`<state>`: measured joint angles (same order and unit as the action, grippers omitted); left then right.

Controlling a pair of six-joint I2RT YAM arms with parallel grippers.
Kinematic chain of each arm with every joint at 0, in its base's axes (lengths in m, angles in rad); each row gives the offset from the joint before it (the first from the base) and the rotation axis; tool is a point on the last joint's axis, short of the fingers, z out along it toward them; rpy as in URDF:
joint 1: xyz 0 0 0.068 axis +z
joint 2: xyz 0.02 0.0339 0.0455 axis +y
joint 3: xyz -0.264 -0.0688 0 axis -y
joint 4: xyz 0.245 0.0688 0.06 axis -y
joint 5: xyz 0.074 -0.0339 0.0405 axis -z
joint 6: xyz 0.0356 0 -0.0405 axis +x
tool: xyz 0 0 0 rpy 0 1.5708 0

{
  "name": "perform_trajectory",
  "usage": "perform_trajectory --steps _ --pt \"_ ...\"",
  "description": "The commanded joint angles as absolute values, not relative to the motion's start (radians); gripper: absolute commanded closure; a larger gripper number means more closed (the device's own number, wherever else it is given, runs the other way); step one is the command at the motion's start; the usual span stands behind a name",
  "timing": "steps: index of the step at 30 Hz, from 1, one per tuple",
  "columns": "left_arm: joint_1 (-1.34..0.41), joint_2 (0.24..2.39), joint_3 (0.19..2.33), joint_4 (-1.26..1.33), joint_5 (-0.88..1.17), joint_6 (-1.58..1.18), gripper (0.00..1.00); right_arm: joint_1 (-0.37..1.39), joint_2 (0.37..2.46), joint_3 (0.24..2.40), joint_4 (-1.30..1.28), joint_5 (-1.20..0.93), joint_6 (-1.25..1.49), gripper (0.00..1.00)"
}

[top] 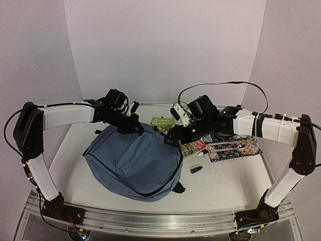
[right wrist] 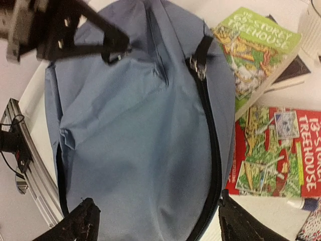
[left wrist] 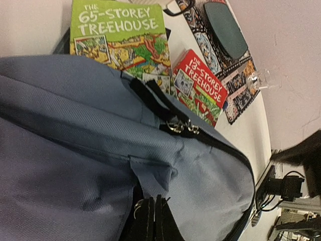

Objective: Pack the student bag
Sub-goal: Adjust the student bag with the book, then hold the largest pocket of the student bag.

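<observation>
The student bag [top: 131,163] is a big slate-blue backpack lying flat in the middle of the table, its black zipper [right wrist: 212,130] closed along the right side. My left gripper [top: 135,129] sits at the bag's far top edge. In the left wrist view its fingers [left wrist: 145,221] are pressed together on a small fold of blue fabric [left wrist: 153,173]. My right gripper [top: 173,138] hovers over the bag's right upper edge. Its black fingers [right wrist: 75,223] stand wide apart, with only bag cloth below them. The two zip pulls [right wrist: 197,68] lie together near the top.
A green Treehouse book [right wrist: 256,45] and a red one [right wrist: 273,150] lie just right of the bag. To the right of them is a patterned mat [top: 231,145] with a dark oval case [left wrist: 225,27]. A small dark object [top: 196,169] lies on the table. A glue stick [right wrist: 304,203] is nearby.
</observation>
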<state>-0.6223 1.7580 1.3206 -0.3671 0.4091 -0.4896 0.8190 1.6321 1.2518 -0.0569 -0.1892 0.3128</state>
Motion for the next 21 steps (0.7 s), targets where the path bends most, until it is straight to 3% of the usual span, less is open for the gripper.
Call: perform_trajectory --steps 1,15,18,21 --pt "-0.637 1.682 1.280 -0.334 0.434 -0.450 1.00 0.783 1.755 1.405 -0.083 -0.192 0.214 0.09" --pt "-0.650 1.656 1.223 -0.296 0.434 -0.448 1.00 0.740 2.116 1.718 -0.084 -0.329 0.207 0.18" --pt "-0.653 1.652 1.211 -0.294 0.439 -0.448 1.00 0.739 2.172 1.761 -0.084 -0.352 0.213 0.24" --pt "-0.653 1.642 1.196 -0.294 0.434 -0.450 1.00 0.739 2.197 1.782 -0.083 -0.363 0.217 0.41"
